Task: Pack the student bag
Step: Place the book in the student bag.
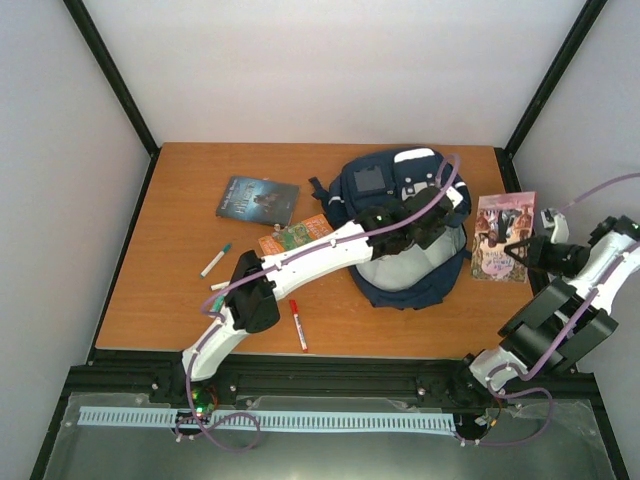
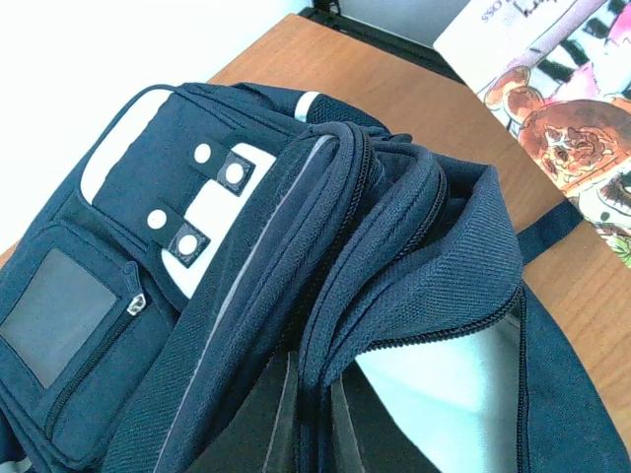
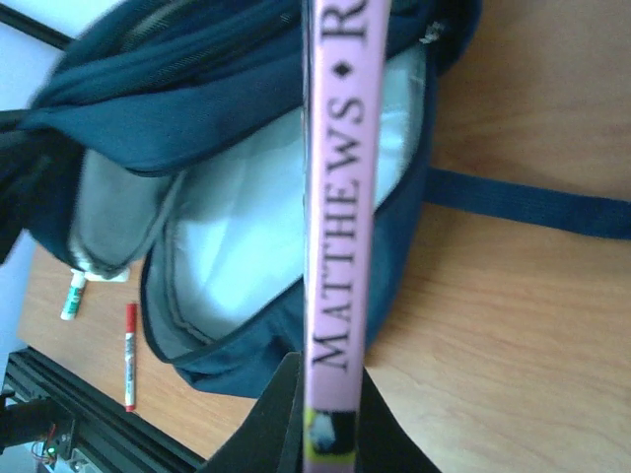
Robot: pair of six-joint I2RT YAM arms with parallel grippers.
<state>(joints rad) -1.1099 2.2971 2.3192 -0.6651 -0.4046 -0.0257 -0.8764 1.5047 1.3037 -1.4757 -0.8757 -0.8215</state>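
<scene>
The navy student bag (image 1: 400,200) lies at the table's middle right, its main compartment open and the light grey lining (image 3: 246,227) showing. My left gripper (image 1: 425,232) is shut on the bag's upper zipper flap (image 2: 325,335) and holds it up. My right gripper (image 1: 522,250) is shut on a pink book (image 1: 503,236); its spine (image 3: 335,246) reads MATTHEWS. It holds the book just right of the bag's opening. The book's cover also shows in the left wrist view (image 2: 572,128).
A dark book (image 1: 257,199) and an orange booklet (image 1: 296,235) lie left of the bag. A green-capped marker (image 1: 214,260), a red marker (image 1: 298,324) and a small white item (image 1: 219,286) lie at front left. A bag strap (image 3: 532,202) runs over the table on the right.
</scene>
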